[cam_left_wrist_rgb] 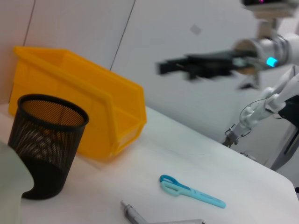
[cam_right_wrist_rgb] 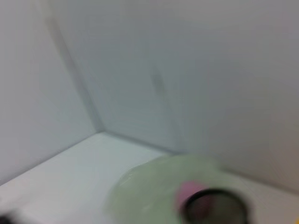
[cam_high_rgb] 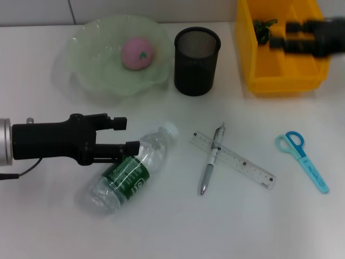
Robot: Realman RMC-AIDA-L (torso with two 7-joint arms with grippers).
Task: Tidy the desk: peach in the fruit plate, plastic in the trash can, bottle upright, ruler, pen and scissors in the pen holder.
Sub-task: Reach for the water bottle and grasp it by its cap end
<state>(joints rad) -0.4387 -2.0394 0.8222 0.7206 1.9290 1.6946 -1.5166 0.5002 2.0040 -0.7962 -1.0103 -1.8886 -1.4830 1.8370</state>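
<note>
A clear bottle (cam_high_rgb: 129,171) with a green label lies on its side on the white desk. My left gripper (cam_high_rgb: 125,136) is open beside the bottle's shoulder, its lower finger above the bottle. In the green fruit plate (cam_high_rgb: 86,51) rests the pink peach (cam_high_rgb: 137,53). A dark green piece of plastic (cam_high_rgb: 263,28) lies in the yellow trash can (cam_high_rgb: 280,75). My right gripper (cam_high_rgb: 284,33) hovers over that bin, open, just beside the plastic. The pen (cam_high_rgb: 212,159) lies across the clear ruler (cam_high_rgb: 240,162). Blue scissors (cam_high_rgb: 303,160) lie to the right. The black mesh pen holder (cam_high_rgb: 197,60) stands upright.
The left wrist view shows the pen holder (cam_left_wrist_rgb: 46,144), the yellow bin (cam_left_wrist_rgb: 84,107), the scissors (cam_left_wrist_rgb: 191,191) and the right gripper (cam_left_wrist_rgb: 187,65) in the air. A white wall runs behind the desk.
</note>
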